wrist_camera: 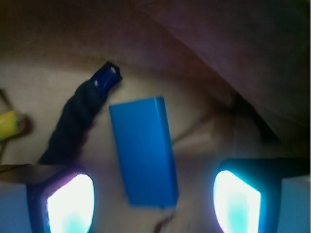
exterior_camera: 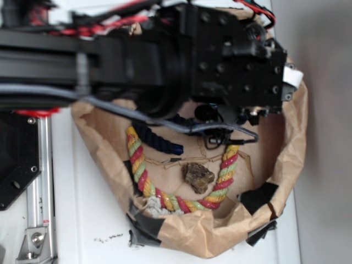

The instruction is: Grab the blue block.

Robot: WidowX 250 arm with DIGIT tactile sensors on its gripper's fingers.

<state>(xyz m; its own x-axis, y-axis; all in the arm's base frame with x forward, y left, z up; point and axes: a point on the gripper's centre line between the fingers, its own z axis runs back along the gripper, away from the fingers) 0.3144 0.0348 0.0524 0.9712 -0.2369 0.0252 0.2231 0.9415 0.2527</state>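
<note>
A white tabletop (exterior_camera: 99, 220) is seen in the exterior view, with a metal rail (exterior_camera: 41, 181) along its left side and a brown paper bag (exterior_camera: 220, 231), rolled down into a shallow bowl and patched with black tape (exterior_camera: 144, 226), set on it. Inside the bag a red, yellow and green rope (exterior_camera: 148, 184) is laid in a U-shape, and a brown lump (exterior_camera: 198, 177) is placed within its curve. A navy rope (exterior_camera: 157, 140) is partly hidden under the black arm (exterior_camera: 165, 55), by which the upper part of the bag is covered; the block cannot be made out in this view. In the wrist view the blue block (wrist_camera: 144, 151) is laid flat on the paper floor, slightly tilted, between the two fingers (wrist_camera: 70, 204) and just ahead of them, nearer the left-hand one in the picture. The gripper (wrist_camera: 153, 204) is held wide apart, and nothing is clasped in it. The navy rope is seen just beside the block's left edge, its glossy blue end (wrist_camera: 108, 75) pointing up past the block's top corner. A yellow rope end is visible at the left border.
</note>
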